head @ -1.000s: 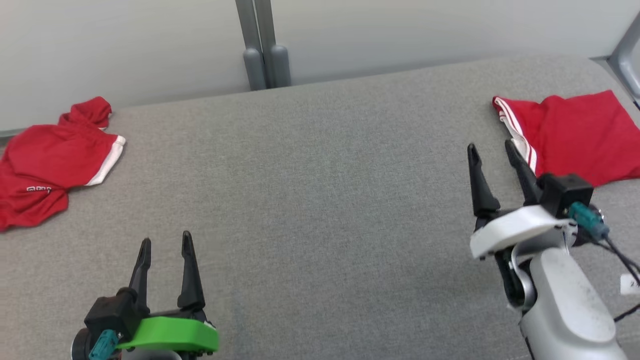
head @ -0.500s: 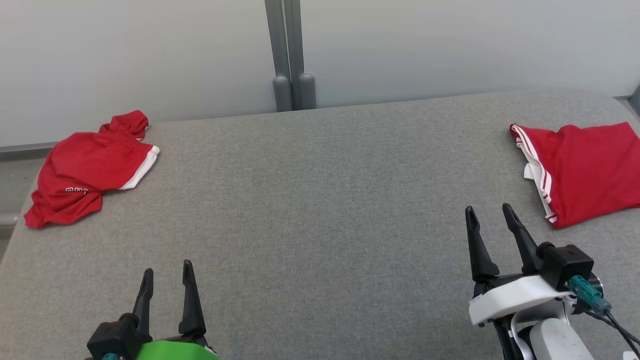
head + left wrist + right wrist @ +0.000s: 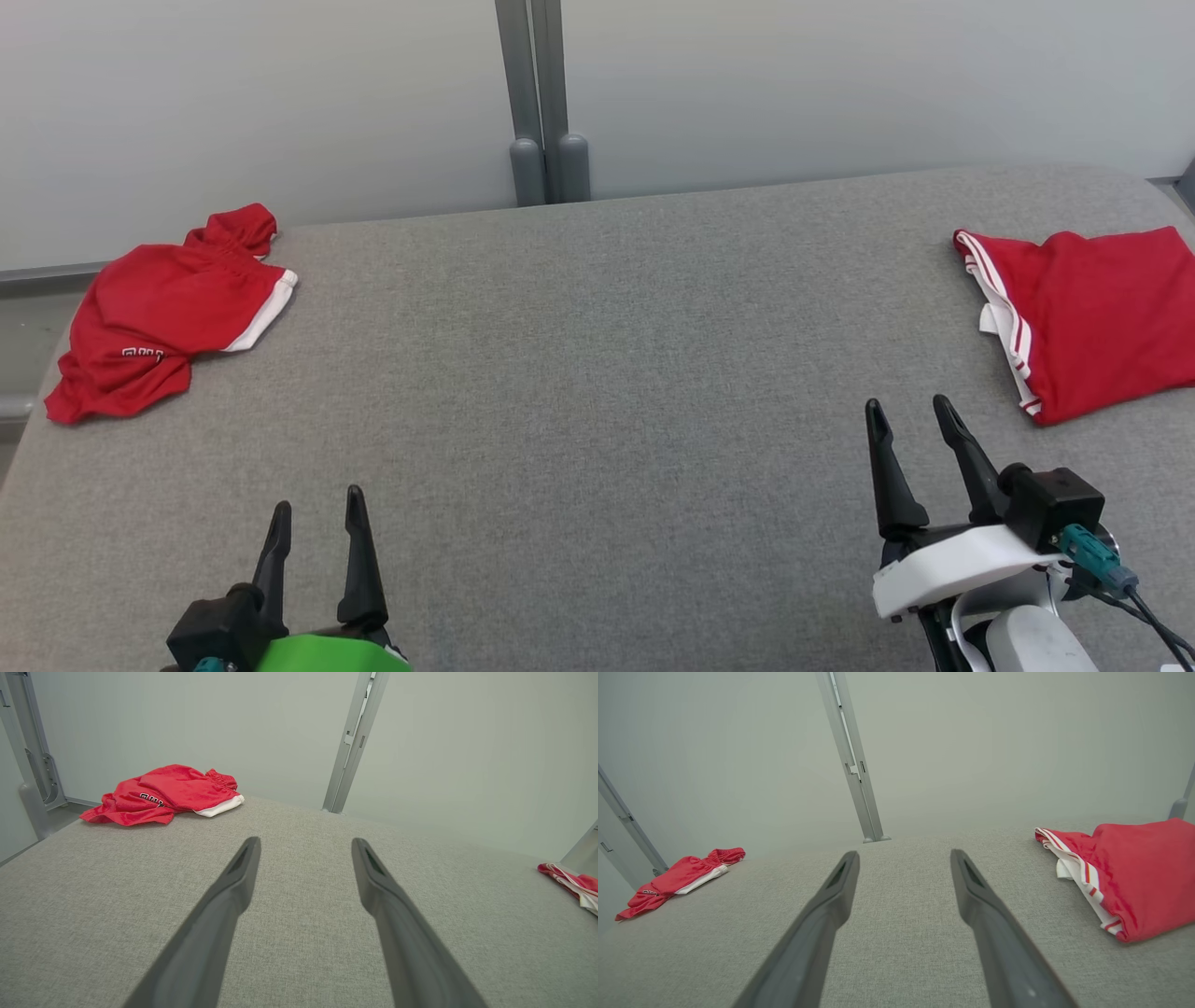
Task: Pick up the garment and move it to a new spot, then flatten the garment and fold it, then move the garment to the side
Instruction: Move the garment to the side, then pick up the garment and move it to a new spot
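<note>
**A:** Is there any writing that can be read?

**B:** Only a short row of white letters on the crumpled garment [image 3: 159,317] — it is too small to read.

**A:** Where does this garment lie?

**B:** It lies on the grey desk [image 3: 597,373], far to the left of the grey post [image 3: 541,93] and a little nearer to the robot than the post. The left hand [image 3: 317,500] is also left of the post, but much nearer to the robot and well apart from the garment.

**A:** And the state of the hands?

**B:** Each hand has its two fingers spread with a clear gap, and nothing is between them. The right hand [image 3: 907,404] is to the right of the post, near the folded garment [image 3: 1092,317] but not touching it.

**A:** How many things are there?

**B:** Two red garments — one crumpled with a white hem, one folded with a white, red-striped band along its edge. Also two hands and one desk.
</note>
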You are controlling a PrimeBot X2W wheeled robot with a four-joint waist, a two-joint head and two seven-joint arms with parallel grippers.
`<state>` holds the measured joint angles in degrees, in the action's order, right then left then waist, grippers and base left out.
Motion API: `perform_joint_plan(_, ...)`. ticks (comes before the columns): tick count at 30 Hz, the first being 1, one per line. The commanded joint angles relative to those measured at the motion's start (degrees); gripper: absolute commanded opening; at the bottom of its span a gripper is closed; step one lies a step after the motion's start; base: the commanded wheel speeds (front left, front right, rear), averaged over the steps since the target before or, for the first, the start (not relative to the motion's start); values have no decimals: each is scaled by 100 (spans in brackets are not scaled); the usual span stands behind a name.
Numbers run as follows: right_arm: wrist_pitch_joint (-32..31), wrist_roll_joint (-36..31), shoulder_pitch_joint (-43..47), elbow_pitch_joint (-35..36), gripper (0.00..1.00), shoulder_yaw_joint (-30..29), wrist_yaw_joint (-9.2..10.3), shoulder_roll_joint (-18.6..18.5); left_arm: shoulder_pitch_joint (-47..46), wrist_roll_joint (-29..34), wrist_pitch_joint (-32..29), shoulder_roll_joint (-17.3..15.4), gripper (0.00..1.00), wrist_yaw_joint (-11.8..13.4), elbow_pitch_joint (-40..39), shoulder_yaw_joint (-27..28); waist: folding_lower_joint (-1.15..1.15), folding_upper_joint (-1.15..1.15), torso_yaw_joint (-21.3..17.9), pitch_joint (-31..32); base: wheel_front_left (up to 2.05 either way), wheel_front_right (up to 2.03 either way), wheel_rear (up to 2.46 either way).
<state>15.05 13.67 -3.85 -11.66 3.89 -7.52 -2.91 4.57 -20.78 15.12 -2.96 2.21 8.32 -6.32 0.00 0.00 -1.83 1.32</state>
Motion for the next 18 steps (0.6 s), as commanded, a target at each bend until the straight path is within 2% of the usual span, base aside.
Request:
perform_joint_plan(1, 16, 21, 22, -25, 100, 4, 6, 0, -87, 27, 0, 2, 100, -13, 7, 8, 0, 0, 9, -6, 0, 0, 0)
perform_joint_plan(7, 11, 26, -11, -84, 100, 12, 6, -1, -110, 38, -1, 2, 100, -25, 14, -11, 0, 0, 92, -12, 0, 0, 0)
perform_joint_plan(11, 4, -25, 18, -66, 100, -24, 6, 0, -161, 22, -1, 2, 100, -16, -4, -30, 0, 0, 357, -23, 0, 0, 0)
perform_joint_plan(15, 5, -28, 36, -17, 100, -69, 5, 1, -208, 38, -1, -2, 100, -9, -11, -71, 0, 0, 915, -41, 0, 0, 0)
perform_joint_plan(17, 7, -25, 45, 15, 100, -66, 5, 0, -220, 48, -1, -3, 100, 1, -16, -72, 0, 0, 1307, -50, 0, 0, 0)
perform_joint_plan(18, 7, -28, 47, 31, 100, -52, 5, 1, -221, 71, -1, -2, 100, -1, -16, -58, 0, 0, 1631, -59, 0, 0, 0)
